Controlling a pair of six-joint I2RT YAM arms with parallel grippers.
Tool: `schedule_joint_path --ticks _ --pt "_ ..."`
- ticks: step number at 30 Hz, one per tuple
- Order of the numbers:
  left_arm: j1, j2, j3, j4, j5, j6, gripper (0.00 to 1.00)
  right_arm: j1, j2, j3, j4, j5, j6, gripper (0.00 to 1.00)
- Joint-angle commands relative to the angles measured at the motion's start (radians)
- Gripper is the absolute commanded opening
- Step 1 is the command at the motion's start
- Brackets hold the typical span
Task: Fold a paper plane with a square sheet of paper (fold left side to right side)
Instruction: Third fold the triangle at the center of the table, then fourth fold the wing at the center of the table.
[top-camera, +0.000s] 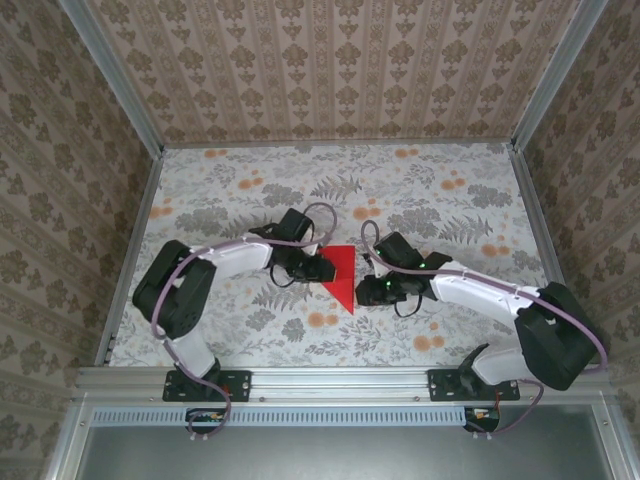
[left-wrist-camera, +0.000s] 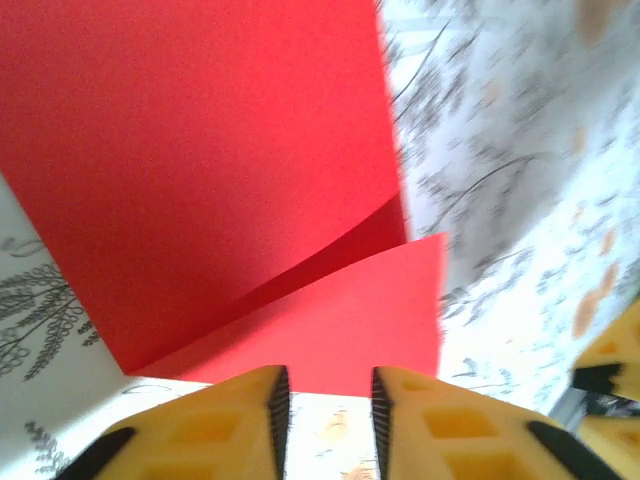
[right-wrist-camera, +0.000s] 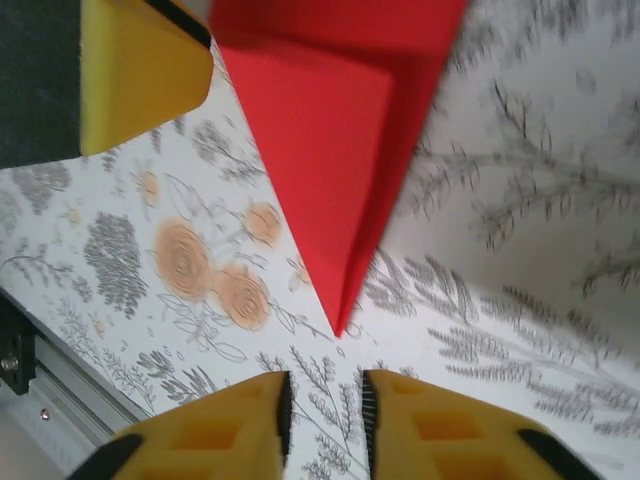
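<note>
Right gripper (right-wrist-camera: 326, 385), jaws narrowly parted and empty, sits just right of the folded red paper sheet (top-camera: 343, 275), whose near tip lies straight ahead of it; the sheet's long axis runs near-to-far on the tabletop (top-camera: 420, 200); left gripper (left-wrist-camera: 330, 380), also released, sits at its left edge.

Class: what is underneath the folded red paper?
The red paper lies on the floral tablecloth, visible all around it. The patch directly beneath is covered and cannot be seen.
</note>
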Motion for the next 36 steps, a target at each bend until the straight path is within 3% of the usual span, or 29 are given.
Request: schedule_joint_path --ticks 1,5,11,21,30,36 --pt "0.043 -0.108 -0.027 0.029 0.021 -0.046 0.38 -0.021 -0.008 -0.018 0.101 0.007 -0.071 0.38" --pt "0.092 -0.166 -0.101 0.052 0.018 -0.087 0.49 -0.047 0.063 0.001 0.209 -0.01 -0.104 0.46" --pt "0.121 -0.174 -0.185 0.126 0.026 -0.174 0.55 -0.056 0.225 0.091 0.259 -0.048 -0.143 0.45" --pt "0.118 -0.115 -0.191 0.167 0.032 -0.209 0.58 -0.06 0.323 0.137 0.227 -0.026 -0.154 0.29" --pt "0.099 -0.08 -0.176 0.168 0.03 -0.216 0.59 -0.064 0.316 0.143 0.168 0.019 -0.177 0.01" --pt "0.074 -0.052 -0.156 0.18 0.03 -0.228 0.59 -0.068 0.303 0.141 0.15 0.056 -0.178 0.0"
